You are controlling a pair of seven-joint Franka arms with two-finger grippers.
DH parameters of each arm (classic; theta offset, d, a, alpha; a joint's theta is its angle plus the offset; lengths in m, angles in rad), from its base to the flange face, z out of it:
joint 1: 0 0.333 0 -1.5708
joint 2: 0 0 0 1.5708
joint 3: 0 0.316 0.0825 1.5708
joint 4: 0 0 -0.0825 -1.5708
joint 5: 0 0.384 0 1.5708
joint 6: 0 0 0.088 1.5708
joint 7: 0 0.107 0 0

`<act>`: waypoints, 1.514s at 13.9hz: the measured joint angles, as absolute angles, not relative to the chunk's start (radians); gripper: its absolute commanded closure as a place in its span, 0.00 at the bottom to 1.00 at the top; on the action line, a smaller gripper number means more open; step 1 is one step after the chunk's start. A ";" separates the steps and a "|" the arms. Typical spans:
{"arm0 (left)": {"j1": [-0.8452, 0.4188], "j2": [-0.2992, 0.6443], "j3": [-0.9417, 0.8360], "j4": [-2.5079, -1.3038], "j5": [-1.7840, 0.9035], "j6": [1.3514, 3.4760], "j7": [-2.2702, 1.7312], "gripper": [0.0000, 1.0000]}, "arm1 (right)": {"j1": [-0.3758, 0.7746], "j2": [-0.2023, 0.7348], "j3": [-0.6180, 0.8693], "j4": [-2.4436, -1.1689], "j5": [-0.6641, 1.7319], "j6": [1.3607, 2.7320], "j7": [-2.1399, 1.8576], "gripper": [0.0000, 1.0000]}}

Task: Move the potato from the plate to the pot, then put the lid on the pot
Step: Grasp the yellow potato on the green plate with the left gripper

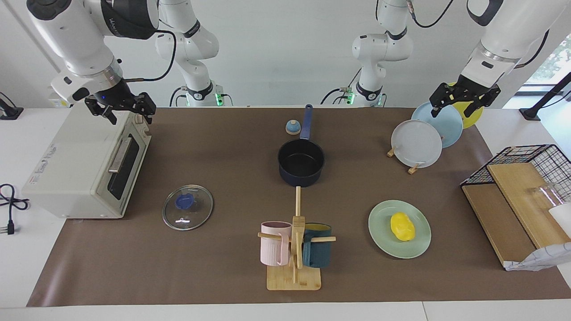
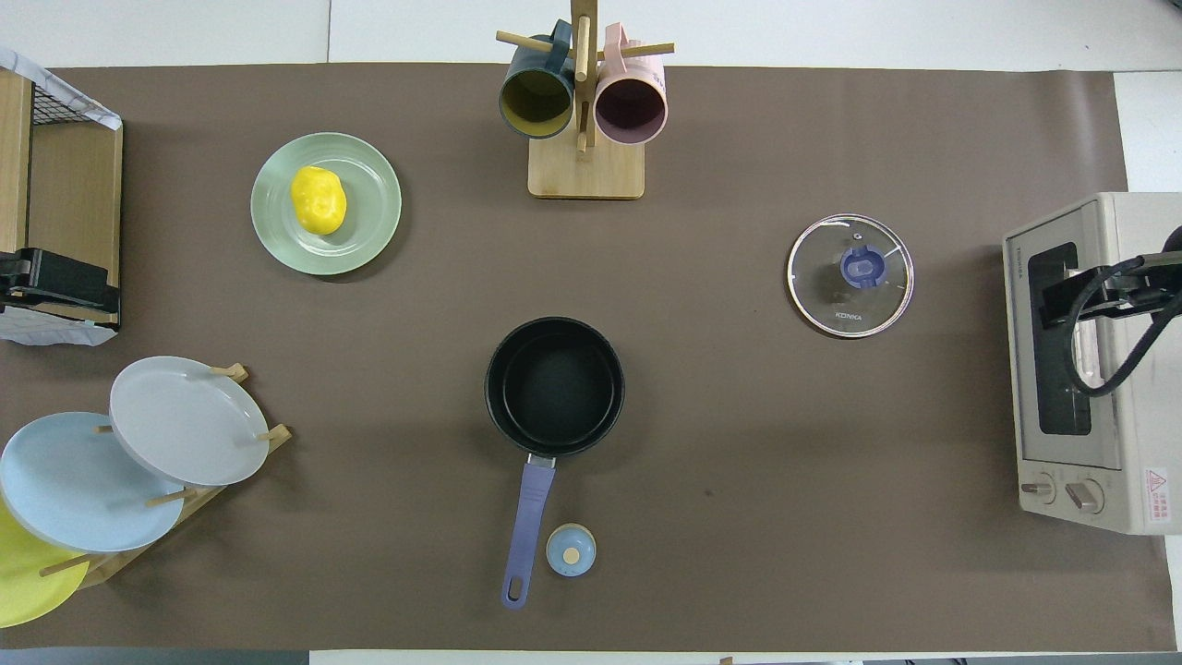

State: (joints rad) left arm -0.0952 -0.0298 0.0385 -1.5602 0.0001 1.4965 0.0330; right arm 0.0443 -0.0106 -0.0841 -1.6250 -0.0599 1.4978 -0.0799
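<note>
Lower right of the facing view, glossy yellow potato (image 1: 402, 226) on ribbed mint plate (image 1: 399, 228), centre, black-lined pot (image 1: 301, 162), glass lid (image 1: 188, 207) flat, left gripper (image 1: 464, 99) spread over racked plates (image 1: 435, 131), right gripper (image 1: 120, 108) spread over toaster oven (image 1: 89, 167), both holding nothing.

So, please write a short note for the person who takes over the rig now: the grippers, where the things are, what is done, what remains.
Left gripper: open, holding nothing, up over the plate rack. Waiting.
Right gripper: open, holding nothing, up over the toaster oven. Waiting.
Potato: on the green plate, toward the left arm's end.
Pot: mid-table, nothing inside, handle toward the robots.
Lid: flat on the mat, toward the right arm's end, beside the oven.
Done: nothing.
Left: potato into pot, then lid on pot.
</note>
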 measured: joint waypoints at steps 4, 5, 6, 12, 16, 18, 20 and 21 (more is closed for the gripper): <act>-0.095 -0.030 0.038 -1.561 0.000 1.497 0.033 0.00 | 0.044 -0.011 -0.084 -1.625 -0.060 1.498 -0.080 0.00; -0.095 -0.030 0.038 -1.563 0.000 1.499 0.033 0.00 | 0.044 -0.011 -0.084 -1.625 -0.060 1.498 -0.080 0.00; -0.095 -0.029 0.038 -1.565 -0.001 1.505 0.033 0.00 | 0.044 -0.011 -0.084 -1.625 -0.060 1.498 -0.080 0.00; -0.104 0.203 0.022 -1.494 -0.098 1.634 0.030 0.00 | 0.044 -0.011 -0.084 -1.625 -0.060 1.498 -0.080 0.00; -0.126 0.501 0.020 -1.359 -0.109 1.811 0.026 0.00 | 0.044 -0.011 -0.084 -1.625 -0.060 1.498 -0.080 0.00; -0.137 0.576 0.021 -1.340 -0.109 1.881 0.020 0.00 | 0.044 -0.011 -0.084 -1.625 -0.060 1.498 -0.080 0.00; -0.138 0.609 0.023 -1.334 -0.109 1.925 0.018 0.00 | 0.044 -0.011 -0.084 -1.625 -0.060 1.498 -0.080 0.00; -0.138 0.617 0.023 -1.334 -0.108 1.943 0.018 0.00 | 0.044 -0.011 -0.084 -1.625 -0.060 1.498 -0.080 0.00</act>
State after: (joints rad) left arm -0.1384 0.6167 0.0235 -1.3342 -0.1077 1.9433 0.0183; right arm 0.0443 -0.0107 -0.0841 -1.6250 -0.0599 1.4978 -0.0799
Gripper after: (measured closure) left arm 0.000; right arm 0.000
